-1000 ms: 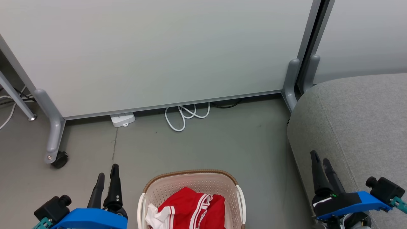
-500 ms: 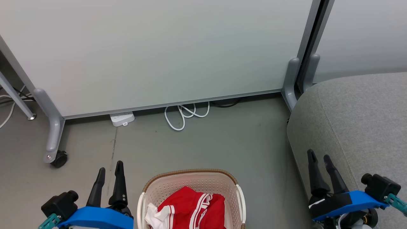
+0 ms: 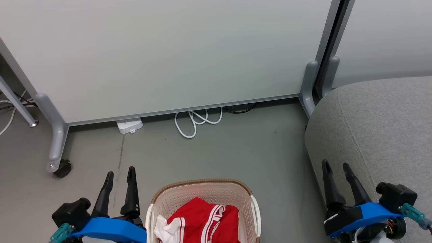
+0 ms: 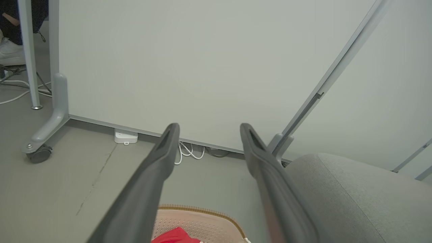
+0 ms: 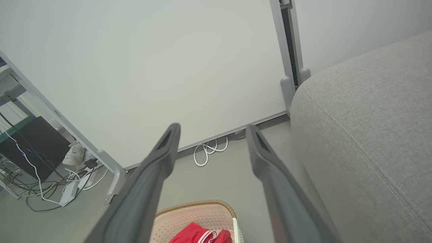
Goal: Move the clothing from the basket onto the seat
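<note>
The left claw (image 3: 120, 169) stands with its two dark fingers spread wide and nothing between them, just left of the basket (image 3: 201, 182). A second ago those fingers were just as wide apart but farther left. The right claw (image 3: 335, 163) has likewise stayed open and turned in place, and it now sits empty in front of the seat's rounded edge. Both arms appear to be making ready for a reach, though no garment has been touched yet, so the task seems barely begun.

The clothing (image 3: 202, 221) lies crumpled in the basket on the floor (image 3: 236, 152), between the two claws. The grey seat (image 3: 381, 128) is well apart from it on the robot's right and bare where it shows. The red heap has no clear long axis. Its white striped trim slants from upper right to lower left, and a white fold pokes out toward the left wall. The bottom edge of the head view cuts the basket off, so its length cannot be judged.
</note>
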You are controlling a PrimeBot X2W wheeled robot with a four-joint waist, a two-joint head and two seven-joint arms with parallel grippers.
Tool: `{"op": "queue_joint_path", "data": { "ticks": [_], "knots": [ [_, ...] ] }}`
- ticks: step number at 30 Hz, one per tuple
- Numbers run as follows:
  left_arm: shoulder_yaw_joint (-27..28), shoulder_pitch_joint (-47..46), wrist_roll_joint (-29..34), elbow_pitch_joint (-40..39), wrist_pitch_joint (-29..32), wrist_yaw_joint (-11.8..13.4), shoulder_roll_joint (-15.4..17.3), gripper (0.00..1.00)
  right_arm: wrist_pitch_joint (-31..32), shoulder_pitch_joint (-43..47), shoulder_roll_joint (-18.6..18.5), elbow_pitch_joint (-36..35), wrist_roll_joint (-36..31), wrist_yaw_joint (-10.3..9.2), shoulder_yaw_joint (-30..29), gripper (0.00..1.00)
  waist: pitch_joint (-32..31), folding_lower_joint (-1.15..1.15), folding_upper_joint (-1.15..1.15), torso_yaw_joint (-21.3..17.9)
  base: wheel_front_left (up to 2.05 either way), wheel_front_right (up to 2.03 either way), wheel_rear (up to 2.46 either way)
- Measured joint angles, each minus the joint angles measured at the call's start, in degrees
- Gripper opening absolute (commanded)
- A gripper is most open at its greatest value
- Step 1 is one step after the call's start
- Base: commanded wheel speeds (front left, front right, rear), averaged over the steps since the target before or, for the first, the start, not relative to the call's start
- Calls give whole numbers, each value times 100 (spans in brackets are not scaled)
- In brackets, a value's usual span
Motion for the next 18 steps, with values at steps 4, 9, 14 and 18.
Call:
{"op": "queue_joint_path", "data": {
  "ticks": [4, 9, 14, 18],
  "knots": [
    [-33, -12, 200, 1, -56, 11, 1, 100, -10, 0, -1, -14, -255, 0, -7, 100, 5, 0, 0, -1, 0, 0, 0],
    [-74, -16, 447, 0, -110, 34, 3, 100, -30, 1, -2, -42, -537, 0, -7, 100, 17, 0, 0, -6, 0, 0, 0],
    [-76, -24, 677, 2, -168, 63, 4, 100, -62, 1, -3, -75, -832, 0, -8, 100, 36, 0, 0, -15, 0, 0, 0],
    [-77, -27, 831, 22, -226, 86, 7, 100, -90, 1, -3, -94, -1051, 0, -19, 100, 44, 0, 0, -21, 0, 0, 0]
  ]
}}
